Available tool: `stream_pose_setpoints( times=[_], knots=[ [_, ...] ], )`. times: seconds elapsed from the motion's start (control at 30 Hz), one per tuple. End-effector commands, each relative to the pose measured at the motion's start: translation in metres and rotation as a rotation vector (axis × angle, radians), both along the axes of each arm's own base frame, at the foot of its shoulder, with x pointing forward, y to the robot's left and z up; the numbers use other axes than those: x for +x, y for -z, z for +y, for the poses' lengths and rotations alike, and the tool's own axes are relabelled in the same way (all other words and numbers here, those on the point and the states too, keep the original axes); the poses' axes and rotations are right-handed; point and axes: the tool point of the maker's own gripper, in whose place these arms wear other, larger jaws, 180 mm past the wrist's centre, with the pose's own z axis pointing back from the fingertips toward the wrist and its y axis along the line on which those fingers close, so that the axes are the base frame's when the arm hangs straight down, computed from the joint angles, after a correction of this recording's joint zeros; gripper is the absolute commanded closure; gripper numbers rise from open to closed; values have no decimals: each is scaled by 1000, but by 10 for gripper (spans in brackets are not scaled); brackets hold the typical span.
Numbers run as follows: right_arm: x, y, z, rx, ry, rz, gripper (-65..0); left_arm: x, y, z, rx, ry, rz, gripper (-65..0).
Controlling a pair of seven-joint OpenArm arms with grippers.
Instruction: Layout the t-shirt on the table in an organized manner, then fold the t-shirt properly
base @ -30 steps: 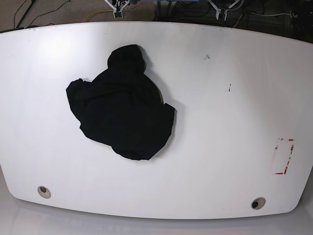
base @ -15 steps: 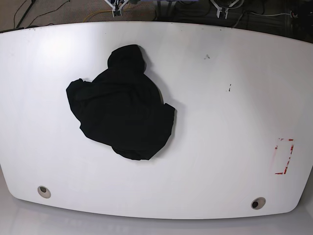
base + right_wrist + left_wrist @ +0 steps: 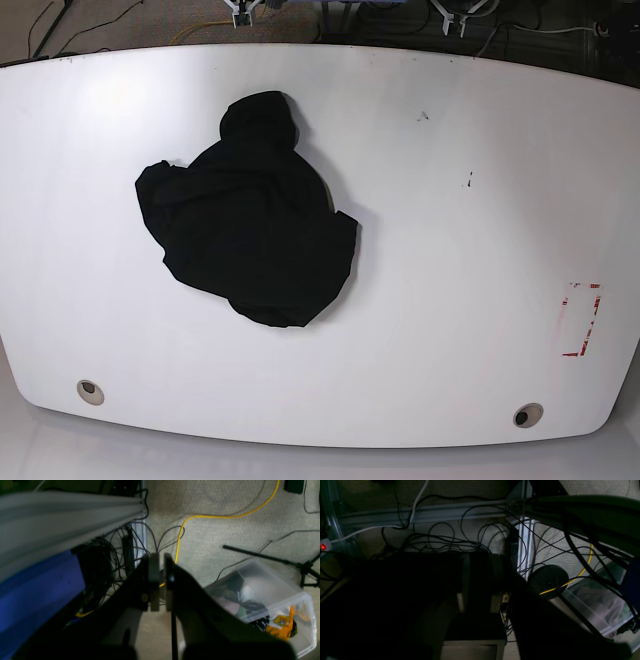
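Note:
The black t-shirt (image 3: 250,220) lies crumpled in a heap on the white table (image 3: 450,230), left of centre, and its graphic is hidden. Neither gripper is near it. Only small pale parts of the right arm (image 3: 241,14) and the left arm (image 3: 458,17) show beyond the table's far edge. In the left wrist view my left gripper (image 3: 480,560) hangs over the floor, jaws a little apart with nothing between them. My right gripper (image 3: 160,557) also hangs over the floor, its fingers pressed together and empty.
The table has two round holes (image 3: 90,391) (image 3: 527,414) near its front edge and a red rectangular marking (image 3: 581,320) at the right. Below the arms are carpet, tangled cables, a yellow cable (image 3: 200,517), metal frame rails (image 3: 432,512) and a clear bin of clothes (image 3: 270,605).
The arm parts at the table's far edge have slipped slightly further out of the base view. The t-shirt has not moved.

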Motion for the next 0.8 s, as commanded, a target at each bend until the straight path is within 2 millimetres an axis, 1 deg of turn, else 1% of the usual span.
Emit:
stream_pose_setpoints(
  times=[0.0,0.13,0.27,0.37,0.43,0.7,0.77],
  knots=[
    [-2,-3,-2,-5,4,-14,-27,0,-2,2,2,-1,-13,-110],
    [-2,-10,-8,-22,1,-39,-27,-2,-10,1,0,4,-39,-110],
    [-2,-19,-13,-41,-3,-66,-27,1,-20,-1,-2,13,-82,-110],
    [-4,-24,-9,-37,0,-78,-27,0,-27,-2,-4,20,-101,-110],
    [-5,-28,-11,-42,0,-87,-27,2,-33,-3,-5,23,-121,-110],
    [-16,-44,-17,-65,-7,-107,-25,-8,-58,-7,-10,36,-171,-110],
    [-18,-49,-20,-73,-9,-114,-24,-6,-66,-8,-12,42,-191,-110]
  ],
)
